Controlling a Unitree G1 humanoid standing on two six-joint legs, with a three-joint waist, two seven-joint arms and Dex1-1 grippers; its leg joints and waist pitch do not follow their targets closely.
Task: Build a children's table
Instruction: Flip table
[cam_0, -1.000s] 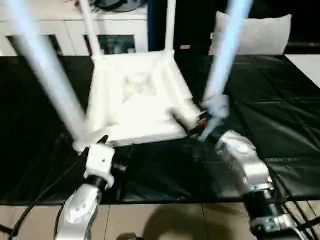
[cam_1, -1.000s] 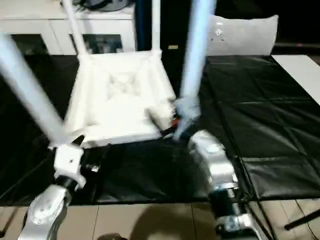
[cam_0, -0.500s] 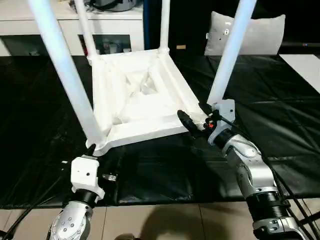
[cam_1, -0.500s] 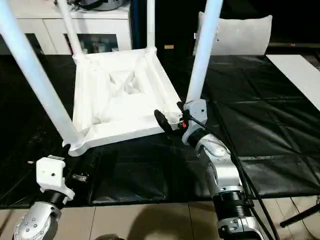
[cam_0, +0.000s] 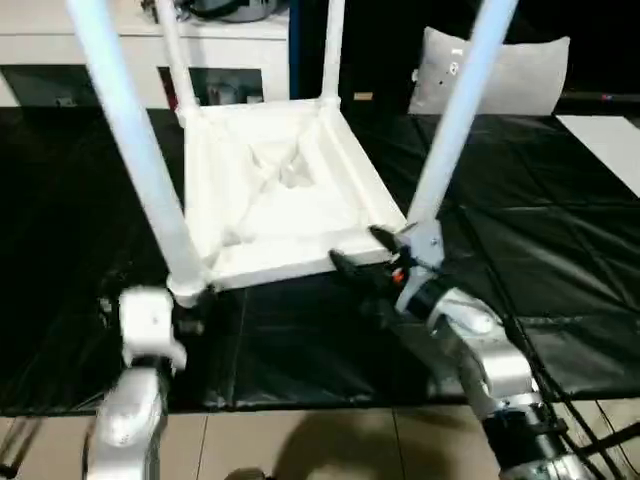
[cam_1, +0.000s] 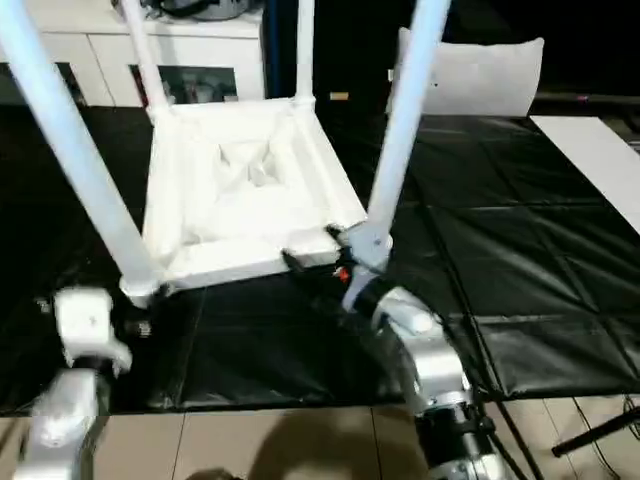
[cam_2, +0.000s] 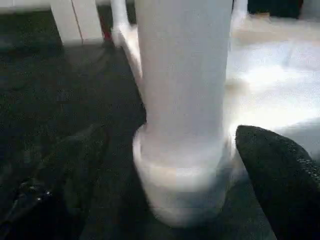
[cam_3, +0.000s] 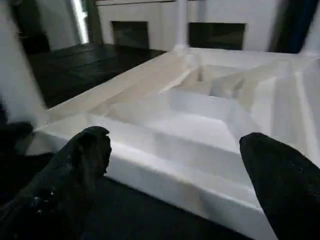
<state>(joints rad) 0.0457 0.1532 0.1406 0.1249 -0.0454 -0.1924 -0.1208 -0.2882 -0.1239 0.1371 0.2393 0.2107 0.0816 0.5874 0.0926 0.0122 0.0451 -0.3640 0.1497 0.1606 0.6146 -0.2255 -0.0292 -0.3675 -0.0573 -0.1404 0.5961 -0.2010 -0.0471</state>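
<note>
I count four white legs (cam_0: 135, 150) standing up from one upturned table (cam_0: 280, 190), one grey cushion (cam_0: 500, 75), and my two hands.

The tabletop (cam_0: 280, 190) is smooth white plastic with a ribbed underside, its legs (cam_0: 135, 150) slightly glossy white tubes. Black sheeting on the desk (cam_0: 540, 230) shines and creases. The forearms (cam_0: 490, 365) are brushed silver metal; the cushion (cam_0: 500, 75) is soft grey cloth

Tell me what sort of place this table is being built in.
Probably an indoor room or lab set up for the work. The upturned tabletop lies on a black-covered desk above a pale tiled floor, with a white cabinet and a grey cushion behind it.
</note>
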